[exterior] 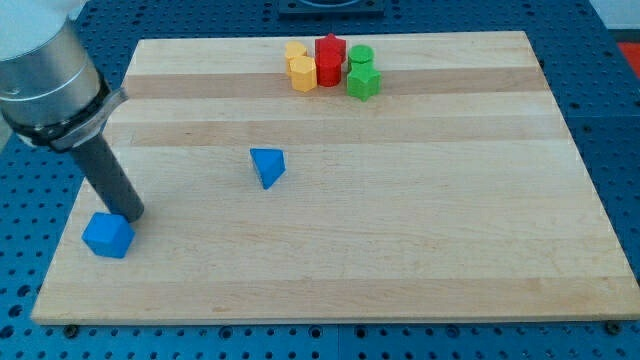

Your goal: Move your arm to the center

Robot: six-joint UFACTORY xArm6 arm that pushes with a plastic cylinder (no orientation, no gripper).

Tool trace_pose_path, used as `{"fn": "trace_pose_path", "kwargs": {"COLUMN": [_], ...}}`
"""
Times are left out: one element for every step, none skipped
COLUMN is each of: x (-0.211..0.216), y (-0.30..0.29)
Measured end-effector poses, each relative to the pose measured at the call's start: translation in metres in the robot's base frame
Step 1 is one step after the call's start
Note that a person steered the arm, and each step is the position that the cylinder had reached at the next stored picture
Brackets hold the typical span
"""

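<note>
My dark rod comes down from the view's upper left, and my tip [130, 214] rests on the wooden board [400, 260] near its left edge. It touches or nearly touches the top right of a blue cube [107, 236]. A blue triangular block [268, 166] lies to the right of my tip, left of the board's middle. At the view's top middle is a tight cluster: two yellow blocks [300, 68], a red star-shaped block [330, 47], a red block [329, 69], a green cylinder [361, 55] and a green star-shaped block.
The arm's grey body [45, 80] hangs over the board's upper left corner. Blue perforated table surface [615, 100] surrounds the board on all sides.
</note>
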State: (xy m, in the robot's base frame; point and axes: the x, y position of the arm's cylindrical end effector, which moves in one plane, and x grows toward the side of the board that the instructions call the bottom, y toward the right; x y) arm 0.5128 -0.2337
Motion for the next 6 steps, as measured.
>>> {"fn": "trace_pose_path", "kwargs": {"x": [0.008, -0.008, -0.009, -0.007, -0.021, -0.052], "y": [-0.001, 0.007, 0.069, 0.126, 0.181, 0.210]}}
